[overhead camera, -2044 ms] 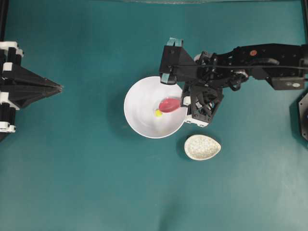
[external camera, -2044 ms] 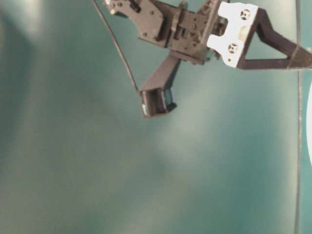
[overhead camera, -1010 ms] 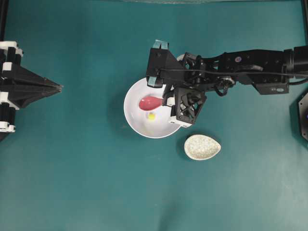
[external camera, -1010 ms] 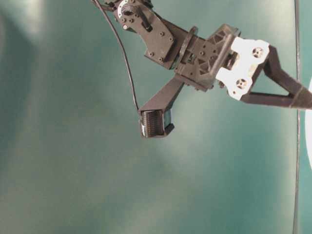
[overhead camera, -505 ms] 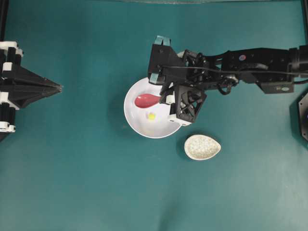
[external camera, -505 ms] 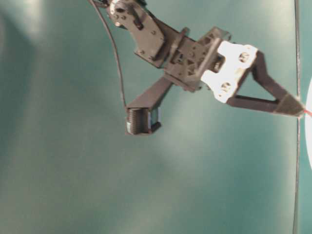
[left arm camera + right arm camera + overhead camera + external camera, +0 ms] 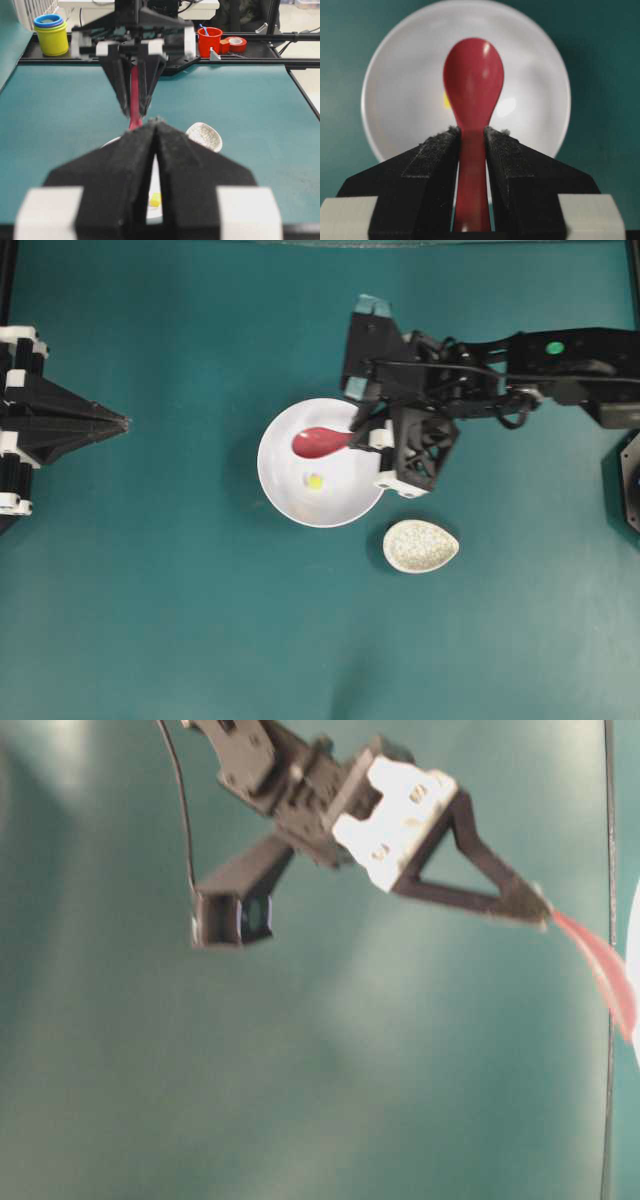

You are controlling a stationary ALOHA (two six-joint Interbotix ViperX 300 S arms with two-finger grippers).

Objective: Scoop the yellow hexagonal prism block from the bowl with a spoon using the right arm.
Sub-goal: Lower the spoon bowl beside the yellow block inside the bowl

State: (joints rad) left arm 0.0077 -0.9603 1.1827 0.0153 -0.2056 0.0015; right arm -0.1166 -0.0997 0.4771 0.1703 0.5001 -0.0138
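The white bowl point(image 7: 275, 490) sits mid-table with the yellow hexagonal prism block point(image 7: 315, 480) lying loose inside it. My right gripper point(image 7: 352, 436) is shut on the handle of the pink-red spoon point(image 7: 318, 441), whose empty scoop hangs over the bowl's far side, apart from the block. In the right wrist view the fingers clamp the spoon point(image 7: 473, 75) over the bowl point(image 7: 395, 100), and a sliver of the block point(image 7: 446, 101) peeks out left of the scoop. The left gripper point(image 7: 125, 422) rests shut at the left edge, empty. Through its fingers the block point(image 7: 155, 200) shows.
A speckled oval spoon rest point(image 7: 420, 546) lies just right of and in front of the bowl. Beyond the table's far edge stand stacked yellow and blue cups point(image 7: 50, 35), a red cup point(image 7: 210, 41) and a tape roll point(image 7: 236, 44).
The right arm has risen and tilted, carrying the spoon's scoop from the bowl's right part toward its left part. The block has shifted a little to the left. The left arm is still.
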